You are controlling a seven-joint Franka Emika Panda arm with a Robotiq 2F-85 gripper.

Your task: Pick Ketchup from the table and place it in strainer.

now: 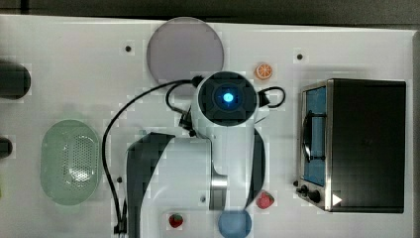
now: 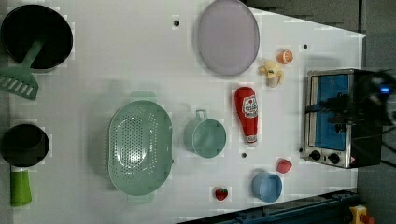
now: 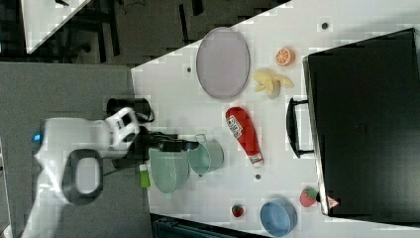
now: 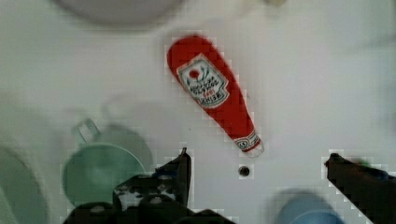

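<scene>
Black fingers (image 4: 184,172) of my gripper (image 4: 257,179) fill the foreground of the wrist view, spread wide apart and holding nothing, with white table (image 2: 116,60) and part of the blue bowl between them. Just beyond them the ketchup (image 4: 212,93) lies flat on its side, a red bottle whose white label I cannot read, with the green cup (image 2: 205,136) beside it in the left view and the strainer (image 2: 140,147) further toward the left view's left. Around it I see the grey plate (image 2: 227,36), banana (image 2: 272,72), blue bowl (image 2: 267,186) and toaster oven (image 2: 334,116), all apart from the bottle.
</scene>
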